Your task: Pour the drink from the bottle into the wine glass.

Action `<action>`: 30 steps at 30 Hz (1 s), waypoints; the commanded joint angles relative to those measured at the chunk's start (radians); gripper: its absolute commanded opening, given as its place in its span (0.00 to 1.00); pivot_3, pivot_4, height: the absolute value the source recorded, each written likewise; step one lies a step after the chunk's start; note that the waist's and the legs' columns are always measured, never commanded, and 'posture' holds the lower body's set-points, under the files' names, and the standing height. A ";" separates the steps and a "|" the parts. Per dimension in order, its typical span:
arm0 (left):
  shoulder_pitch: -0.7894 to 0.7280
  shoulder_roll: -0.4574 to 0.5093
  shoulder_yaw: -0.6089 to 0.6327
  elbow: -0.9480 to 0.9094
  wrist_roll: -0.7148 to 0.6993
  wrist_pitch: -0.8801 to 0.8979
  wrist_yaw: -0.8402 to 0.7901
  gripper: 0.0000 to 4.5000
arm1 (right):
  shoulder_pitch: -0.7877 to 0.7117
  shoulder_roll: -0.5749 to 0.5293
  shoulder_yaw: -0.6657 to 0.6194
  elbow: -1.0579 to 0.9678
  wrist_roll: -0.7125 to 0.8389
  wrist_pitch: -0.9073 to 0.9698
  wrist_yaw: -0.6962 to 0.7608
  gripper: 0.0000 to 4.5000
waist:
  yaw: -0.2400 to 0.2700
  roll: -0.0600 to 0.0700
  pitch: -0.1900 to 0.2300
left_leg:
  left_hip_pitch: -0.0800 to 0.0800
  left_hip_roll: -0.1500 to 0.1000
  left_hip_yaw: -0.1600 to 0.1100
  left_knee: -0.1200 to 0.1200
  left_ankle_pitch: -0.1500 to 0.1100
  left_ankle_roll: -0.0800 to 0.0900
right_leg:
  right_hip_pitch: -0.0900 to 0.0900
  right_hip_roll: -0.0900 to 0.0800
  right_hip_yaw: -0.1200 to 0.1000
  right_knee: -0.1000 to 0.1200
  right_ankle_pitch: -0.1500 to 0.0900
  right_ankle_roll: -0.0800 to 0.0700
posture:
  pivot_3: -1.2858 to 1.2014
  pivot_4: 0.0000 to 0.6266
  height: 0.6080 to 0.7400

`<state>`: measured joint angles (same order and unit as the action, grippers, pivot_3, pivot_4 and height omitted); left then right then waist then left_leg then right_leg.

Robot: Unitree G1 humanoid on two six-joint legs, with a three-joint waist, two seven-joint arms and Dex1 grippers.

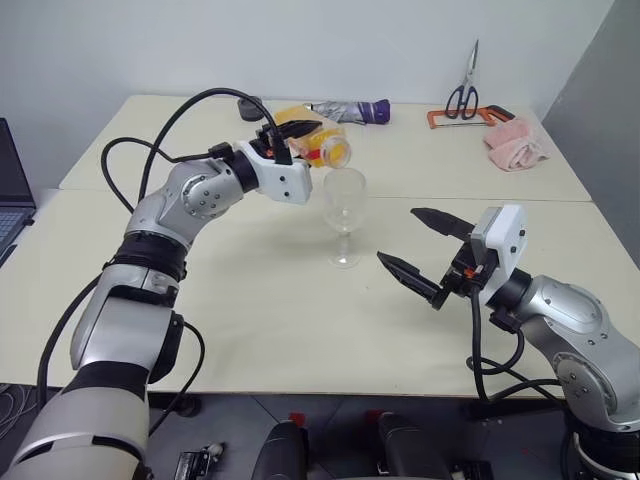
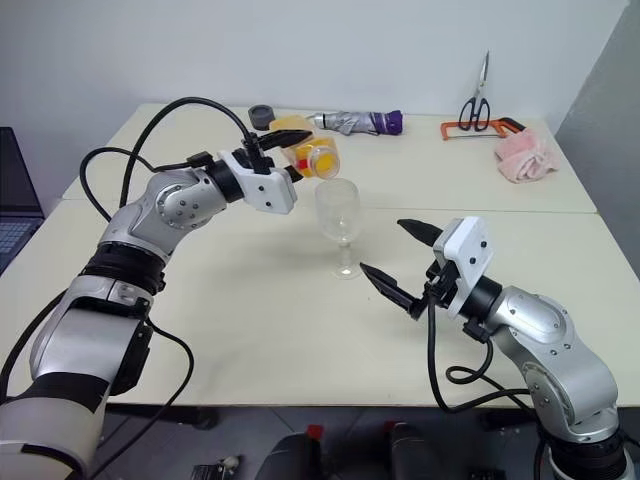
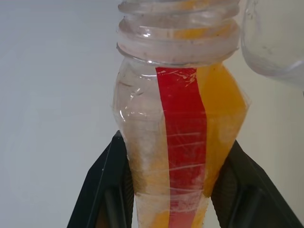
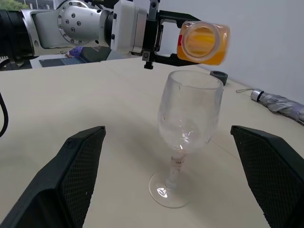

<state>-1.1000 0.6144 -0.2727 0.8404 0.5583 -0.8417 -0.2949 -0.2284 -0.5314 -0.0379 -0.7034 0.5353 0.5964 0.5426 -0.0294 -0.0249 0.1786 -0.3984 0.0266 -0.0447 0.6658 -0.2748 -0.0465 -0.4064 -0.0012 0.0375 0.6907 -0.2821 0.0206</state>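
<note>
No words, brand names, numbers or signs can be read on anything here. The bottle [image 3: 183, 142] carries a label that is only a plain red vertical stripe, with no lettering on it. The wine glass [image 4: 189, 118] bears no marking that can be made out.
</note>
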 commanded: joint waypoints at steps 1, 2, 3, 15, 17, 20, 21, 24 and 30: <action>-0.056 0.018 0.008 -0.012 0.008 -0.018 0.049 0.38 | -0.003 -0.007 -0.021 -0.042 0.022 -0.012 0.001 1.00 | 0.000 0.000 0.000 | 0.000 0.000 0.000 0.000 0.000 0.000 | 0.000 0.000 0.000 0.000 0.000 0.000 | 0.52 0.24 1.00; -0.059 0.019 0.004 -0.009 0.015 -0.019 0.056 0.38 | -0.002 -0.008 -0.021 -0.042 0.022 -0.012 0.001 1.00 | 0.000 0.000 0.000 | 0.000 0.000 0.000 0.000 0.000 0.000 | 0.000 0.000 0.000 0.000 0.000 0.000 | 0.52 0.24 1.00; -0.062 0.021 0.000 -0.007 0.022 -0.022 0.064 0.38 | -0.002 -0.008 -0.020 -0.043 0.022 -0.012 0.000 1.00 | 0.000 0.000 0.000 | 0.000 0.000 0.000 0.000 0.000 0.000 | 0.000 0.000 0.000 0.000 0.000 0.000 | 0.52 0.24 1.00; -0.102 0.034 -0.028 0.026 0.082 -0.031 0.156 0.38 | 0.010 -0.006 -0.015 -0.049 0.017 -0.016 -0.005 1.00 | 0.000 0.000 0.000 | 0.000 0.000 0.000 0.000 0.000 0.000 | 0.000 0.000 0.000 0.000 0.000 0.000 | 0.52 0.24 1.00; -0.104 0.035 -0.033 0.028 0.087 -0.034 0.163 0.38 | 0.011 -0.006 -0.015 -0.048 0.016 -0.017 -0.004 1.00 | 0.000 0.000 0.000 | 0.000 0.000 0.000 0.000 0.000 0.000 | 0.000 0.000 0.000 0.000 0.000 0.000 | 0.52 0.24 1.00; -0.108 0.038 -0.039 0.030 0.096 -0.037 0.176 0.38 | 0.012 -0.006 -0.014 -0.049 0.015 -0.018 -0.004 1.00 | 0.000 0.000 0.000 | 0.000 0.000 0.000 0.000 0.000 0.000 | 0.000 0.000 0.000 0.000 0.000 0.000 | 0.52 0.24 1.00; -0.109 0.038 -0.040 0.032 0.098 -0.037 0.179 0.38 | 0.013 -0.006 -0.014 -0.049 0.015 -0.017 -0.004 1.00 | 0.000 0.000 0.000 | 0.000 0.000 0.000 0.000 0.000 0.000 | 0.000 0.000 0.000 0.000 0.000 0.000 | 0.52 0.24 1.00; -0.114 0.039 -0.043 0.038 0.106 -0.039 0.189 0.38 | 0.013 -0.006 -0.014 -0.051 0.016 -0.017 -0.004 1.00 | 0.000 0.000 0.000 | 0.000 0.000 0.000 0.000 0.000 0.000 | 0.000 0.000 0.000 0.000 0.000 0.000 | 0.52 0.24 1.00; -0.120 0.042 -0.048 0.046 0.112 -0.042 0.200 0.38 | 0.016 -0.004 -0.017 -0.054 0.021 -0.015 -0.006 1.00 | 0.000 0.000 0.000 | 0.000 0.000 0.000 0.000 0.000 0.000 | 0.000 0.000 0.000 0.000 0.000 0.000 | 0.52 0.24 1.00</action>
<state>-1.1738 0.6359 -0.3310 0.9023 0.6764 -0.8775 -0.1201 -0.2114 -0.5331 -0.0374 -0.7104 0.5374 0.5961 0.5416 -0.0297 -0.0250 0.1786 -0.3982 0.0267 -0.0442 0.6659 -0.2747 -0.0466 -0.4064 -0.0013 0.0376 0.6910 -0.2821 0.0206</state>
